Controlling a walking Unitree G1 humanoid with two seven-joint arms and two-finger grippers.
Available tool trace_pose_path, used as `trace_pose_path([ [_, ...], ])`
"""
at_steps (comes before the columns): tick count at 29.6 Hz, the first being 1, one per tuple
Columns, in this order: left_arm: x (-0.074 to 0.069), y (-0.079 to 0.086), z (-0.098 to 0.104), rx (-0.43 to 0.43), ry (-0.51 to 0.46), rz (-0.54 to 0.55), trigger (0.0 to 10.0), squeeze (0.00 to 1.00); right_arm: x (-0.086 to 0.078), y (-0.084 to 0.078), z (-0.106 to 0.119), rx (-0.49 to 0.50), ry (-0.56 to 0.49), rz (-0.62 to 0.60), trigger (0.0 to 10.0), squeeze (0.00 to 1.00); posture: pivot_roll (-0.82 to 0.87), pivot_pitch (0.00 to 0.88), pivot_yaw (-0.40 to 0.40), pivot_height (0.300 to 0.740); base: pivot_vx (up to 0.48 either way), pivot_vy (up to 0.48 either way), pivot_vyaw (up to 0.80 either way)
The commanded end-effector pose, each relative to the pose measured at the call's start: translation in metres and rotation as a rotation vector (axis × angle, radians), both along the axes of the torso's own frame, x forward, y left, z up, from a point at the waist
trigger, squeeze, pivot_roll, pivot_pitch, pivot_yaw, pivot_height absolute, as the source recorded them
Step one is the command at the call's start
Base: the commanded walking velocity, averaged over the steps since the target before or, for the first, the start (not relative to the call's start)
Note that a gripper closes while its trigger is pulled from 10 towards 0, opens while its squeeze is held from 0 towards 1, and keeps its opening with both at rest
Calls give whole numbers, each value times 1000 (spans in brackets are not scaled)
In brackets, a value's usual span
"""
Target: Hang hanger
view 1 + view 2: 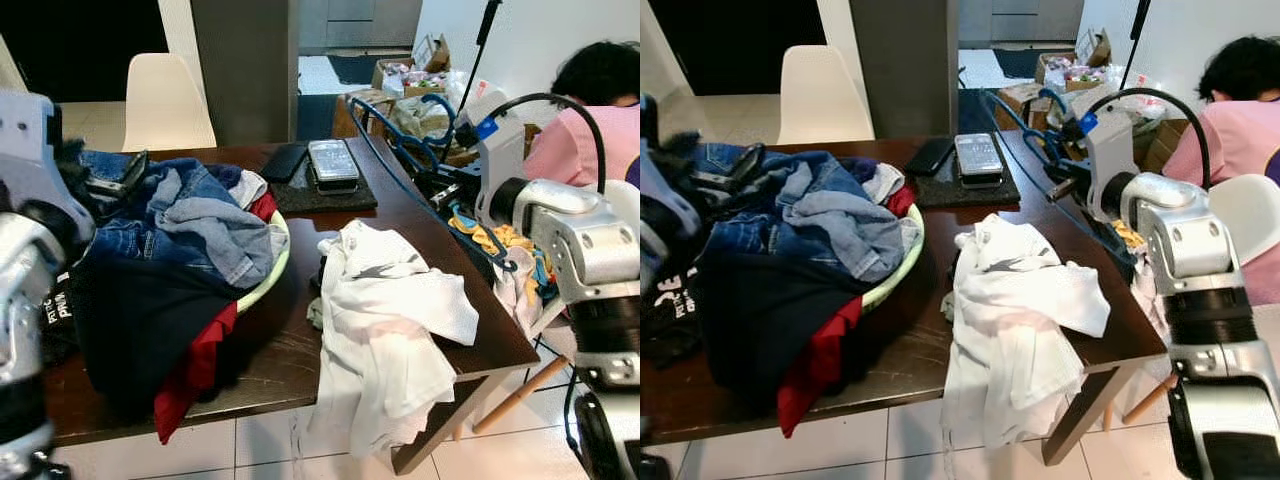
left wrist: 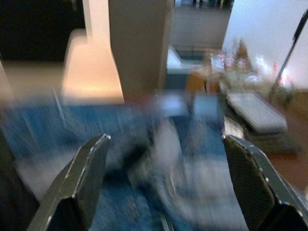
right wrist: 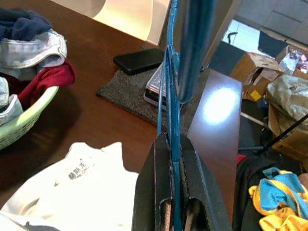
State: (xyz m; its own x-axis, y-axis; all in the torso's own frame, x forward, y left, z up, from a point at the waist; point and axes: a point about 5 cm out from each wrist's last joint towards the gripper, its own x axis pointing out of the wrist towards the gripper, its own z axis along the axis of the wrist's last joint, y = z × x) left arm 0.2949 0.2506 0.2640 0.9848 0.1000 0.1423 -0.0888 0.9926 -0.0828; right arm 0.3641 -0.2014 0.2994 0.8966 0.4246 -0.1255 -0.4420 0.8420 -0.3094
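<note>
While the right gripper sits pinched tight on the blue hanger, the hanger's thin frame stands up from between the two black fingers, out over the far right part of the dark wooden table. From the head camera you can see that hanger reaching away from the silver right arm toward the far side, above the table's right edge. On the left, the left gripper hangs released, fingers spread wide apart, right over the heap of denim clothes; its view is badly blurred. That heap fills a pale green basket on the left half of the table, with a red garment spilling over its near rim. A white shirt lies crumpled at the near right corner, draping off the edge. Farther back, a dark mat carries a black phone and a silver box. A person in pink sits at far right, and a white chair stands behind the table.
</note>
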Motion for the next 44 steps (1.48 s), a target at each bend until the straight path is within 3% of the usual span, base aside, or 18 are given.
trace_pose_path([
  [1,-6,8,0,-18,14,74,10000,0,1,-2,1,-5,-9,-14,10000,0,110,96,-18,740,0,0,0],
  [6,-19,13,-8,-88,63,249,10000,0,2,-6,-2,-25,3,-32,10000,0,116,93,-16,740,0,0,0],
  [9,-21,11,-12,-130,87,263,10000,0,2,-6,-2,-28,5,-36,10000,0,116,93,-16,740,0,0,0],
  [14,-23,6,-17,-193,120,267,10000,0,4,-5,-3,-34,5,-38,10000,0,120,88,-12,740,0,0,0],
  [18,-23,-10,-28,-335,232,217,10000,0,7,-5,-1,-41,-3,-38,10000,0,118,86,-13,740,0,0,0],
  [28,-22,-19,-32,-405,287,170,10000,0,7,-6,0,-46,-11,-50,10000,0,119,91,-11,740,0,0,0],
  [29,-22,-19,-31,-401,284,170,8941,0,7,-6,0,-46,-11,-50,10000,0,119,92,-12,740,0,0,0],
  [30,-22,-19,-29,-401,279,169,5451,0,7,-5,0,-46,-11,-51,10000,0,119,92,-12,740,0,0,0],
  [33,-22,-17,-26,-400,269,165,5451,0,7,-5,-1,-47,-11,-51,10000,0,119,92,-12,740,0,0,0],
  [34,-21,-16,-24,-390,261,165,1961,0,7,-5,-1,-49,-12,-54,10000,0,121,93,-11,740,0,0,0],
  [36,-21,-16,-24,-390,261,165,1961,0,7,-5,-1,-49,-12,-54,10000,0,121,93,-11,740,0,0,0],
  [37,-21,-13,-21,-380,253,168,0,0,7,-6,-1,-49,-12,-56,10000,0,121,93,-11,740,0,0,0],
  [44,-19,-8,-14,-361,237,156,0,0,6,-5,-1,-48,-18,-59,10000,0,122,93,-10,740,0,0,0],
])
